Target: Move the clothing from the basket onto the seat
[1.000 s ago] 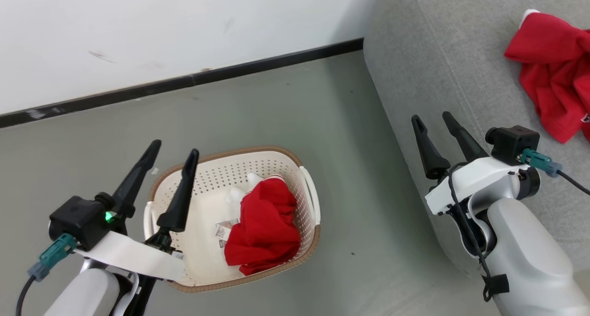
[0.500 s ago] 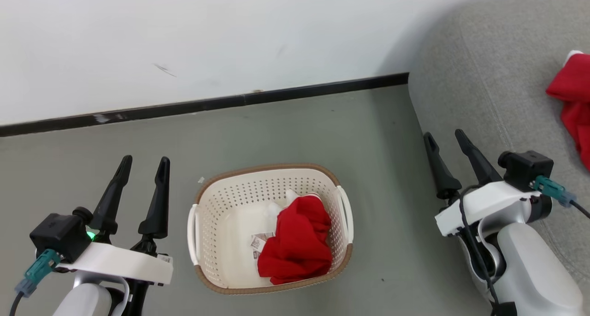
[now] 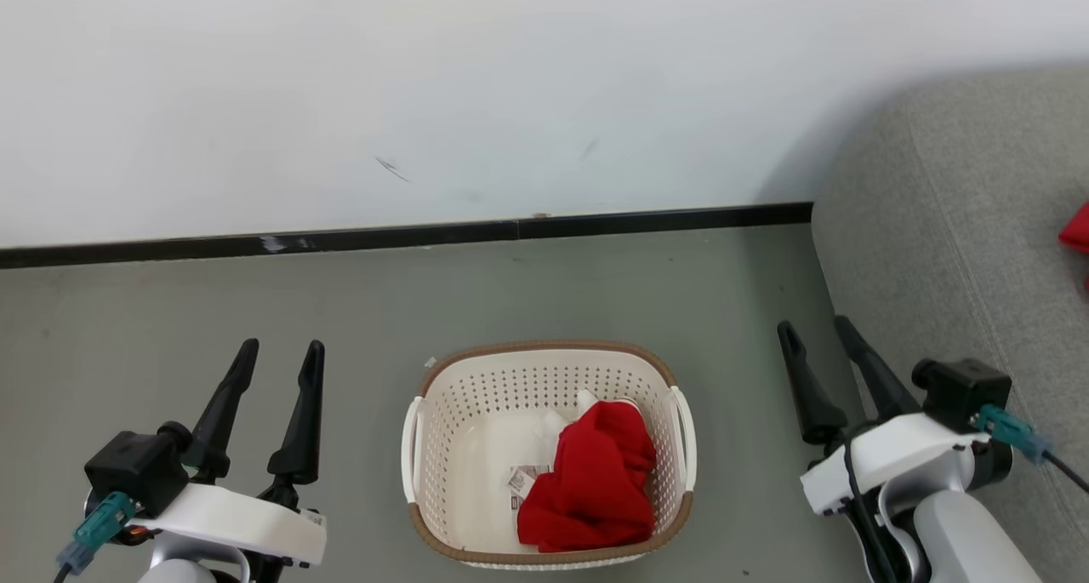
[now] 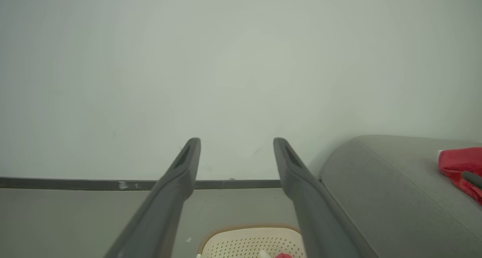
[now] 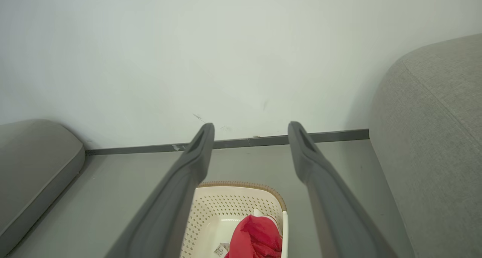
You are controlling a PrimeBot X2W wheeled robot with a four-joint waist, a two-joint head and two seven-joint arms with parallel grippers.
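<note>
A crumpled red piece of clothing (image 3: 595, 489) lies in the right half of the cream basket (image 3: 459, 396), which stands on the grey floor in front of me. The same garment (image 5: 258, 239) and basket (image 5: 233, 203) show low in the right wrist view. Another red garment (image 4: 457, 164) lies on the grey seat (image 3: 936, 251) at the right. My left gripper (image 3: 279, 351) is open left of the basket, holding nothing. My right gripper (image 3: 812, 328) is open between the basket and the seat's edge, also empty. Both point towards the wall.
A white wall with a black skirting strip (image 3: 383, 238) runs behind the basket. A second grey cushion (image 5: 34, 171) sits at the left in the right wrist view. Bare grey floor (image 3: 527, 294) surrounds the basket.
The head camera has turned left, so the basket now sits centred and the seat with its red garment has slid to the right edge. Both grippers stay open and empty.
</note>
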